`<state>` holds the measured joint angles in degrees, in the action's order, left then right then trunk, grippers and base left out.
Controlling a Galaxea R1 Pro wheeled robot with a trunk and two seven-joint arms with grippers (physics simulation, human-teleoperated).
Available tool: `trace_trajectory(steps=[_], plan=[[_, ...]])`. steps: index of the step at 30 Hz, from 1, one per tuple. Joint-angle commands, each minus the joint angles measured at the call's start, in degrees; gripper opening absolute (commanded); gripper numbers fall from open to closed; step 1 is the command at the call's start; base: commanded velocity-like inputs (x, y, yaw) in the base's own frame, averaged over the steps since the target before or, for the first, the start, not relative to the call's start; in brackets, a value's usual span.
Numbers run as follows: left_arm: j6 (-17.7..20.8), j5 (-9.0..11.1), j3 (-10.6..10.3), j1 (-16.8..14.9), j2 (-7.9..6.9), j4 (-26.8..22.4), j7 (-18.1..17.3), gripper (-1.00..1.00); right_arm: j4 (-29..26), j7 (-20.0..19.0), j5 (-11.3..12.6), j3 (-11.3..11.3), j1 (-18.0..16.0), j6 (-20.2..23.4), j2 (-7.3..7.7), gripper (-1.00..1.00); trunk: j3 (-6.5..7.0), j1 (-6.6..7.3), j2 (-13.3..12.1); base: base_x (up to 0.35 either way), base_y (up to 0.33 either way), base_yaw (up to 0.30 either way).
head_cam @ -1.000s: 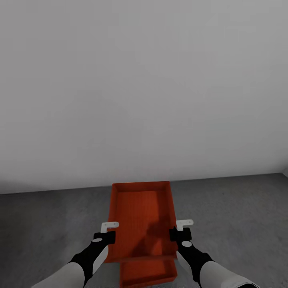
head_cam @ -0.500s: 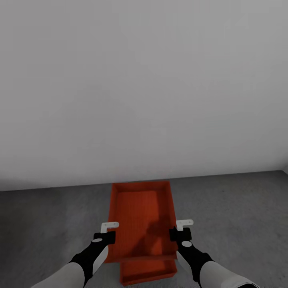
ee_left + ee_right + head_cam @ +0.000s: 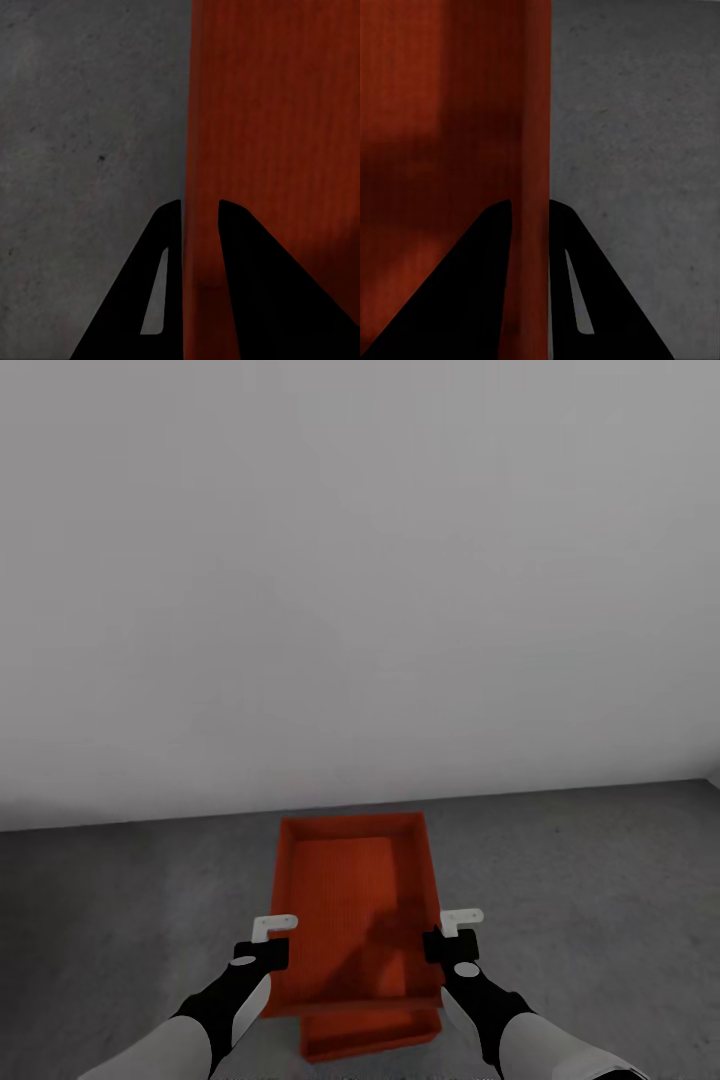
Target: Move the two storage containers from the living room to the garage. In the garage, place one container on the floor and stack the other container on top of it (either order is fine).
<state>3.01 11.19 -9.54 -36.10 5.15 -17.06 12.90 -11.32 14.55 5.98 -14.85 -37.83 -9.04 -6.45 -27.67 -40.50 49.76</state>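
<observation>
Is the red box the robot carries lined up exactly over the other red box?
No, the lower box pokes out past the near end of the carried box.

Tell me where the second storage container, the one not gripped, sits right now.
In the head view the lower container lies on the grey concrete floor near the white wall, mostly hidden beneath the held container, its near end poking out between the two arms.

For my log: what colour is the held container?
Red-orange container, clearest in the head view.
</observation>
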Motion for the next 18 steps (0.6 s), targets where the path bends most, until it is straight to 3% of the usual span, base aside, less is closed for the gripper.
trace_trajectory(steps=[1, 18], plan=[[-3.5, -0.6, 2.6, 0.0, -2.34, -0.3, 2.3, -1.0, 0.2, 1.4, 5.2, 2.4, 0.0, -0.4, 0.04, -1.0, -0.15, 0.0, 0.0, 0.0, 0.0, 0.0], [-3.5, -0.6, 2.5, 0.0, -2.25, -0.3, 2.3, -1.0, 0.2, 1.4, 5.2, 2.4, 0.0, -0.5, 0.01, -1.0, -1.71, 0.0, 0.0, 0.0, 0.0, 0.0]])
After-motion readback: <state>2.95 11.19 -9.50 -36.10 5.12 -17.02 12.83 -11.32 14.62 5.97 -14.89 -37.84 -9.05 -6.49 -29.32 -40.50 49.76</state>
